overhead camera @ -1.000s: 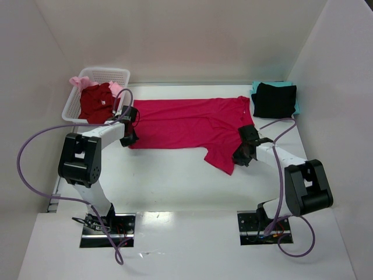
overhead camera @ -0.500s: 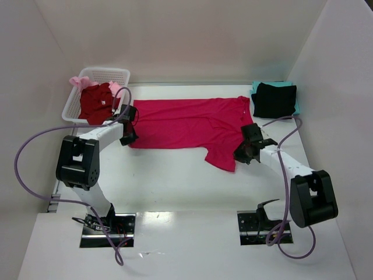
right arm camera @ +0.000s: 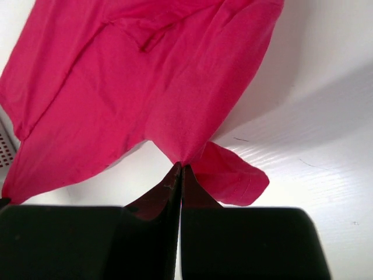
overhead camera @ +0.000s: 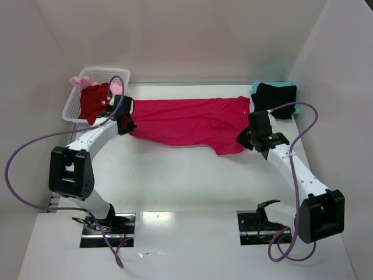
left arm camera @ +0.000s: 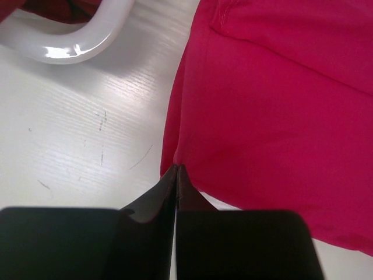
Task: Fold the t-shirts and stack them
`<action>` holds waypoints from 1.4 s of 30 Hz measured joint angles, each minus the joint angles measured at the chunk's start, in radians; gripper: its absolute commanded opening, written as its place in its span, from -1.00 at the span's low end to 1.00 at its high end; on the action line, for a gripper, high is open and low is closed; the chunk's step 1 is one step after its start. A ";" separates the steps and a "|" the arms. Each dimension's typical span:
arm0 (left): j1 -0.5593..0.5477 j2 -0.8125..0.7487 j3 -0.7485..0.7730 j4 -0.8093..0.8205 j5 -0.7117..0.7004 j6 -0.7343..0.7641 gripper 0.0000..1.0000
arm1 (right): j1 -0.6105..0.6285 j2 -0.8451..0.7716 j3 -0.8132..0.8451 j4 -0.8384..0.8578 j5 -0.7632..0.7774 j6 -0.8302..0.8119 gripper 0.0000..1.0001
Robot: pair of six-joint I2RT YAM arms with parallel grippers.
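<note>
Crimson-pink t-shirt lies stretched on the surface, from 9 to 3 o'clock in the top view. The left end effector has its fingers pressed together on the cloth corner at the 9 o'clock end. The right end effector pinches the crimson-pink t-shirt at 3 o'clock, where the cloth is lifted and throws a shadow. At 10 o'clock a white basket holds a dark red tee and a pale pink tee, both partly hidden. At 2 o'clock a black tee covers nearly all of a teal tee.
</note>
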 measured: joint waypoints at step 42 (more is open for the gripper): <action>0.000 0.113 0.170 -0.060 0.004 0.021 -1.00 | -0.169 0.303 0.257 0.081 -0.039 -0.136 -1.00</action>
